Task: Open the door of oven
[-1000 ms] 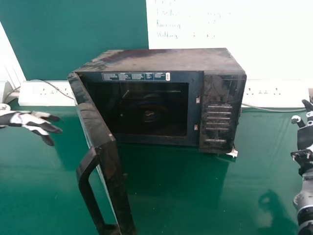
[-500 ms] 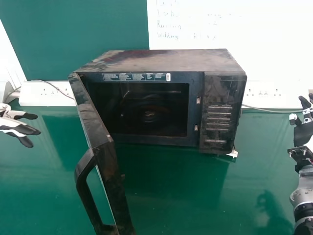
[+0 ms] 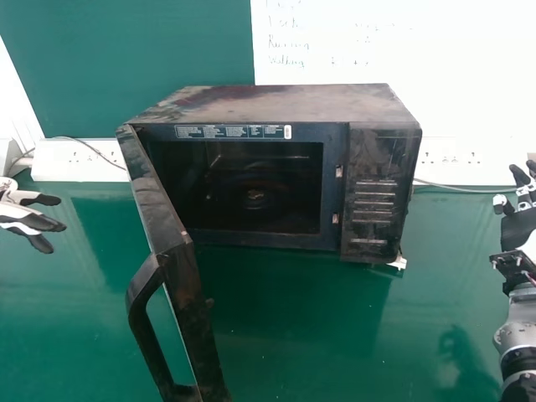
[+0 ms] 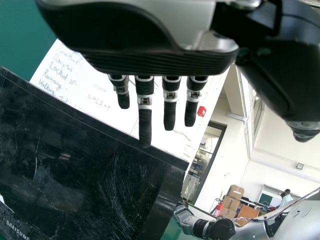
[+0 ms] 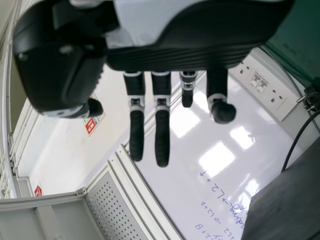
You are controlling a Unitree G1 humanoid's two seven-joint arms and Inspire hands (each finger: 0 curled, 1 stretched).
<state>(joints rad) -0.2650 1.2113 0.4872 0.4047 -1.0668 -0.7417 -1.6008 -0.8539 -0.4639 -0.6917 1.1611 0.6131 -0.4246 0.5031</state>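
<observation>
At the left edge of the head view, the left hand is open, its fingers loosely extended, holding nothing, apart from the oven door. The right hand, at the right edge, is open and empty too, one finger more bent than the others. The door stands wide open from left of centre to the bottom edge, its looped handle at lower left. The oven sits upper centre on the green counter, its dark cavity exposed, control panel to the right. Sockets line the wall behind.
</observation>
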